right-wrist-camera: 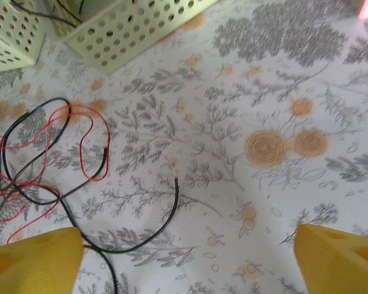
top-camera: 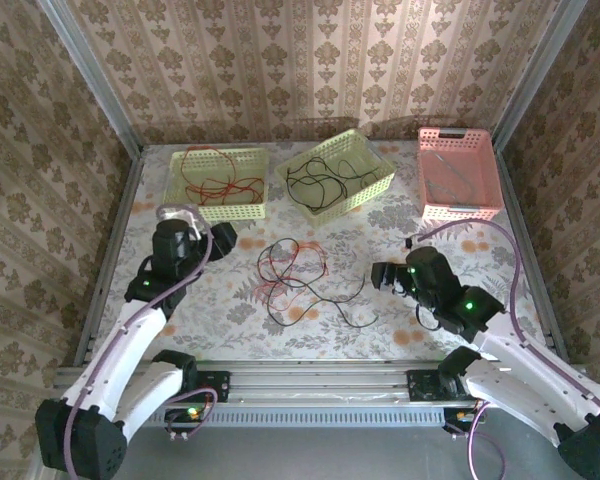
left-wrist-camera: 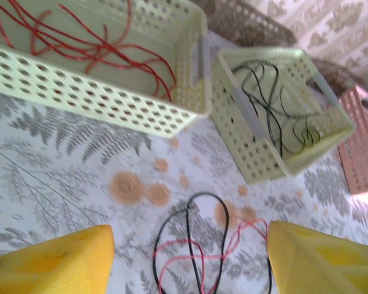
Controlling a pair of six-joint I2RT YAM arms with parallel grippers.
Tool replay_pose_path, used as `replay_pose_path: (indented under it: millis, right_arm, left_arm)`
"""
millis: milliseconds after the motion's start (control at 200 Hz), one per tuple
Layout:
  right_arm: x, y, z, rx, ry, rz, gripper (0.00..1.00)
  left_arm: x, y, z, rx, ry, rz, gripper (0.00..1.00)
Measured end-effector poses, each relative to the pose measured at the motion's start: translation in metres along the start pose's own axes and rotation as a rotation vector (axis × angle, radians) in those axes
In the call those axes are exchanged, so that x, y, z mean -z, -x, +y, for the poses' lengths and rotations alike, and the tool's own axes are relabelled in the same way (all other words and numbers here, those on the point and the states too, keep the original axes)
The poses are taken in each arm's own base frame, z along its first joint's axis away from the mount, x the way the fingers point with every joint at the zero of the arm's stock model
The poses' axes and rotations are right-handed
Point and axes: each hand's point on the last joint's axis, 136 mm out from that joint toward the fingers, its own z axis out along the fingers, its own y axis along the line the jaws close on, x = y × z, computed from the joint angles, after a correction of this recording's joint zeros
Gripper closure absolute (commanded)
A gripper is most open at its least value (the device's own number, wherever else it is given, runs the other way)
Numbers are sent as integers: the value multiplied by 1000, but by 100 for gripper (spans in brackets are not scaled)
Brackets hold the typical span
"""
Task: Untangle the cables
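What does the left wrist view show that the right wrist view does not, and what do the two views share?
Left wrist, not right wrist: red cables lying inside a green basket.
Right wrist, not left wrist: a loose black cable end curving over the flowered cloth.
Both: the red-and-black tangle on that cloth, perforated green basket walls, and an open pincer at the bottom edge, the left pincer and the right pincer.
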Motion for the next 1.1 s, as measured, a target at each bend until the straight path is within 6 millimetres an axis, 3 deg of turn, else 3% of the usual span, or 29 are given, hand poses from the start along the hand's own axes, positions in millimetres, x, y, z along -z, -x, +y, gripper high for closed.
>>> replay_pose_path:
  millis: [95, 190, 340, 455, 585, 755, 960, 1100]
  right_arm:
    - [-12, -11, 7, 12, 24, 62, 29]
    - [-32, -25, 19, 33, 55, 153, 38]
    - [-62, -42, 46, 63, 108, 276, 41]
    - [-82, -45, 76, 82, 165, 317, 43]
    - [-99, -49, 106, 93, 212, 342, 42]
    - [-112, -70, 139, 90, 267, 391, 39]
    - [-125, -96, 154, 29, 280, 446, 39]
    - [-130, -102, 157, 3, 278, 455, 44]
  left_arm:
    - [-2, -24, -13, -35, -34, 69, 33]
    - [-8, -64, -19, -76, -59, 170, 33]
    - [-21, -130, -5, -109, -14, 343, 35]
    - [-30, -161, 6, -133, 40, 437, 35]
    - [-39, -170, 18, -147, 101, 459, 36]
    - [-47, -172, 23, -152, 125, 453, 44]
    - [-51, -171, 22, -160, 114, 439, 76]
    - [-49, -178, 27, -161, 116, 452, 89]
